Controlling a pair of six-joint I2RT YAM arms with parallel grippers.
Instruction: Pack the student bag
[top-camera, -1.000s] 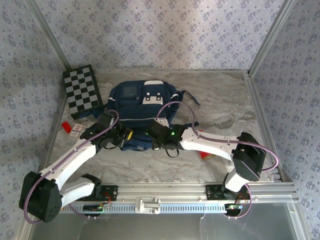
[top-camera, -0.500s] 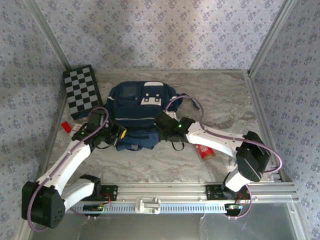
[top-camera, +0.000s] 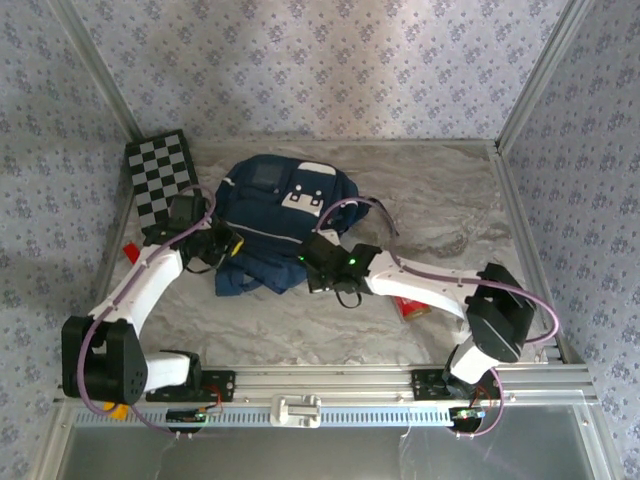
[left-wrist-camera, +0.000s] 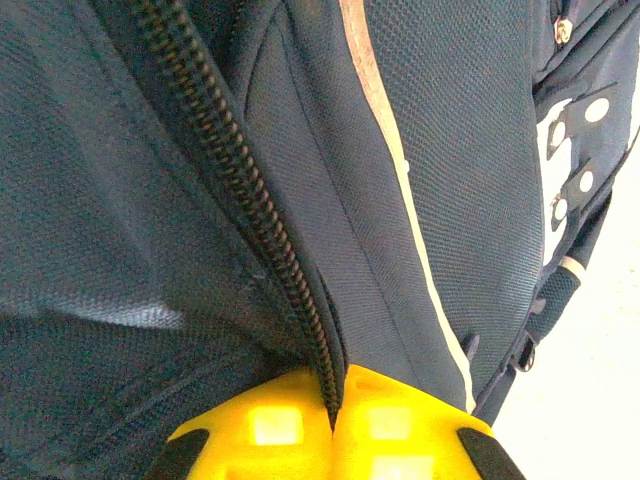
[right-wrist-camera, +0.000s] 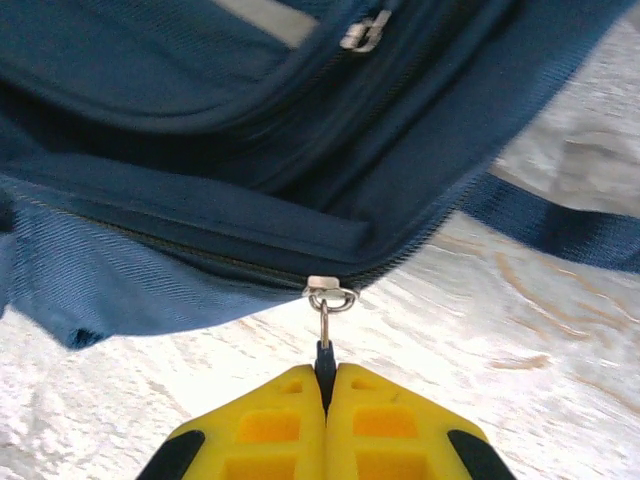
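Navy bag: lies on the marble-look table, back and left of centre, between the two arms, with its near edge rumpled.
Top view, layout: a checkerboard sits at the back left, just beside the bag. One small red item lies at the left edge, and another red item lies under the right arm, apart from the bag.
Top view, limit: both gripper tips are too small against the dark fabric to read their hold.
Left wrist view, detail: black zip teeth run down the mesh fabric and into the seam between the yellow fingers. A pale stripe and white patches lie to the right.
Right wrist view, detail: a silver slider sits on the bag's lower edge. A thin zip pull hangs from it over the table, and a strap trails to the right.
Left gripper: at the bag's left side, jaws fully together and pinching the bag's fabric right at the zip teeth.
Right gripper: at the bag's near right edge, jaws fully together and clamped on the dark end of the zip pull.
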